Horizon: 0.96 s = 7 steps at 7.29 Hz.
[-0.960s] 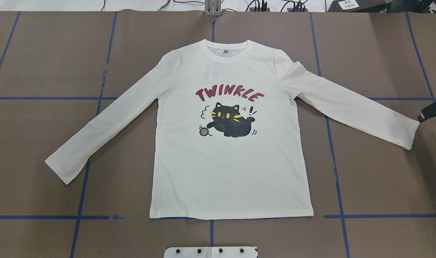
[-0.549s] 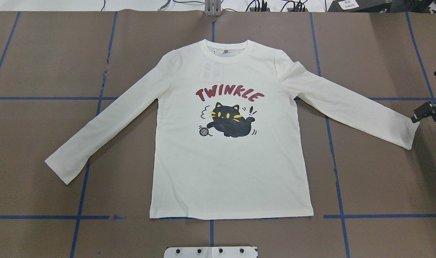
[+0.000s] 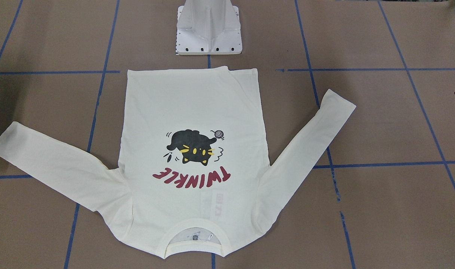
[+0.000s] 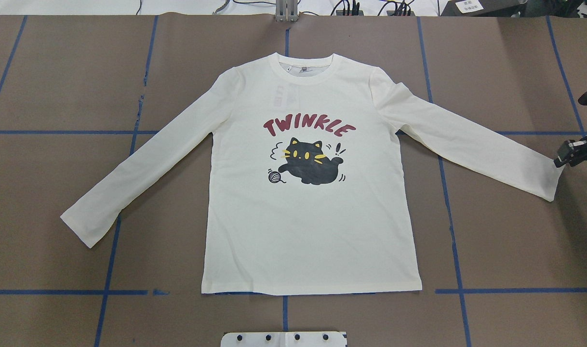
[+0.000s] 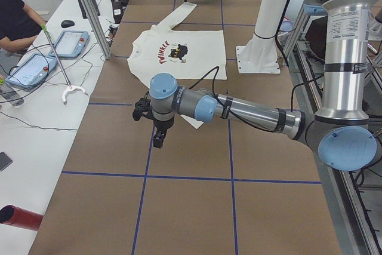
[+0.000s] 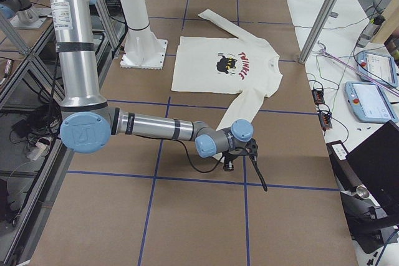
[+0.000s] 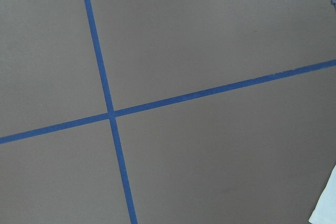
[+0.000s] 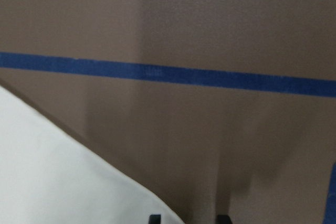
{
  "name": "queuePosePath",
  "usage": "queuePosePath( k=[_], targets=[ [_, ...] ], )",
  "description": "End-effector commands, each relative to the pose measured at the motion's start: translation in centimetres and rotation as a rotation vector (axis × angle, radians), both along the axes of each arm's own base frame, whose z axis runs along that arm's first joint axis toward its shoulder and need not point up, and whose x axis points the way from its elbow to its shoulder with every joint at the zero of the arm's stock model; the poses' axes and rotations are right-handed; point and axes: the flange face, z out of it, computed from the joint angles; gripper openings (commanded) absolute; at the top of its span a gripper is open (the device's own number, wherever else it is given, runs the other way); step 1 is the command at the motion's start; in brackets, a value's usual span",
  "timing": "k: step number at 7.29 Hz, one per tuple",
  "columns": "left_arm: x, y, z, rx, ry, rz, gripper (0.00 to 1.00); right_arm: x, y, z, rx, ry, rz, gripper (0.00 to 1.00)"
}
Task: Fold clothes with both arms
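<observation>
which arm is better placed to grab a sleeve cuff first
Right. The right gripper hangs at the edge of the T-shirt's right cuff, jaws apart in its wrist view. The left gripper is outside the overhead view, well clear of the left cuff.

The table [image 4: 57,72] has a brown cover, and blue tape lines [image 4: 47,292] divide it into large rectangles. A cream long-sleeved T-shirt [image 4: 313,231] lies flat on it with the print side up. Its hem is toward the robot and both sleeves are spread out to the sides. A white pedestal base [image 3: 209,41] stands on the table near the hem, without touching it.
</observation>
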Motion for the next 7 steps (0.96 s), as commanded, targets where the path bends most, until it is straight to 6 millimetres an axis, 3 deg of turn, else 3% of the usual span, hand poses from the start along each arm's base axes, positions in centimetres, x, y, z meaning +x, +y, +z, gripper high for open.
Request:
queuePosePath(
  k=[1,2,4,5,6,7],
  targets=[
    [0.0,0.0,0.1,-0.001,0.000,0.001,1.00,-0.3,-0.2,-0.3,0.004,-0.005,-0.005,0.00],
    [0.0,0.0,0.1,-0.001,-0.002,0.000,1.00,-0.5,-0.4,-0.6,0.003,-0.010,-0.003,0.00],
    [0.0,0.0,0.1,0.000,-0.002,0.000,1.00,-0.9,-0.7,-3.8,-0.013,-0.091,0.015,0.00],
    [0.0,0.0,0.0,0.000,-0.002,0.000,1.00,-1.0,-0.5,-6.9,0.006,-0.136,0.022,0.00],
    [0.0,0.0,-0.1,0.001,0.000,0.000,1.00,-1.2,-0.6,-11.6,-0.025,-0.170,0.097,0.00],
    [0.0,0.0,-0.1,0.003,0.000,0.001,1.00,-3.2,-0.2,-17.3,-0.071,-0.209,0.155,0.00]
  ],
)
